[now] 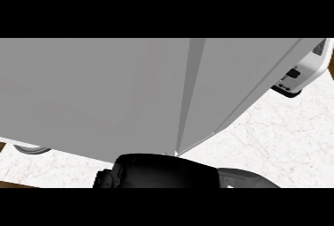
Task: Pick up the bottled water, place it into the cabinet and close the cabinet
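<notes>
- Head view: a large white flat-panelled cabinet (98, 97) fills most of the frame, with a vertical seam or door edge running down to a corner low in the centre.
- White marble-veined counter (280, 141) shows to the right and at lower left.
- A white appliance with a black base (297, 77) sits at upper right, partly behind the cabinet.
- A grey rounded object (29, 150) peeks out under the cabinet's lower left edge; cannot identify it.
- Black hand (157, 170) sits at bottom centre, just below the cabinet's corner, with a grey forearm (251, 178) entering from the lower right. Judged to be the right hand. Cannot tell whether its fingers are curled or straight, or whether they hold anything.
- Left hand: not in view.
- Bottled water: not visible anywhere; either hidden by the hand or already inside the cabinet. Its long axis cannot be read.
- Judgement: the hand is nearest the door edge, so the coming move likely turns on that edge lying directly ahead of the hand.
</notes>
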`<state>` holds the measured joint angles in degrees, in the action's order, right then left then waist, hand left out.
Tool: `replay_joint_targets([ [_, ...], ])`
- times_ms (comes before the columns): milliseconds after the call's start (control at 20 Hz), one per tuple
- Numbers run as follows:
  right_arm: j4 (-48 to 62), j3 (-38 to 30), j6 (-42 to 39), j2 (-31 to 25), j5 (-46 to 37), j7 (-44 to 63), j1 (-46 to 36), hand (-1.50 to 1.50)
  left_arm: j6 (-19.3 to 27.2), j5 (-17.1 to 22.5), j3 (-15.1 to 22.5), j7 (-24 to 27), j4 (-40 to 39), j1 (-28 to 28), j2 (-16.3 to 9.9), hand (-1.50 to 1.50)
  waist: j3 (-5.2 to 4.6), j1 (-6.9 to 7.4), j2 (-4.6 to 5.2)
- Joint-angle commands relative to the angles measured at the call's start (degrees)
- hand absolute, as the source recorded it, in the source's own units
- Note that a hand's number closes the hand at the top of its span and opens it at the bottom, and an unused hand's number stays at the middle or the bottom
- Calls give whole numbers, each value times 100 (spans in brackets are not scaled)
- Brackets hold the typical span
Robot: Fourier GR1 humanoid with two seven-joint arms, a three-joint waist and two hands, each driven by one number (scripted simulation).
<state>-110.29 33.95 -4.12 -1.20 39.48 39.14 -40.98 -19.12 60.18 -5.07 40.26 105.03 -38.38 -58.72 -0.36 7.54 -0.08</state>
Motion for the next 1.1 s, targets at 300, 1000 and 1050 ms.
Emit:
replay_joint_targets([
  [300, 1794, -767, 653, 118, 1594, 49, -1576, 150, -829, 19, -876, 183, -393, -867, 303, -150, 33, -447, -6],
  [1000, 4049, -1838, -1004, -102, 894, -1070, -1108, 150, -1037, -550, -1206, -252, 57, -1134, 1392, -150, 37, -611, 23],
  [1050, 4269, -2124, -1232, -298, 996, -1092, -1311, 150, -1342, -211, -1470, -395, -88, -1213, 1157, -150, 38, -587, 31],
])
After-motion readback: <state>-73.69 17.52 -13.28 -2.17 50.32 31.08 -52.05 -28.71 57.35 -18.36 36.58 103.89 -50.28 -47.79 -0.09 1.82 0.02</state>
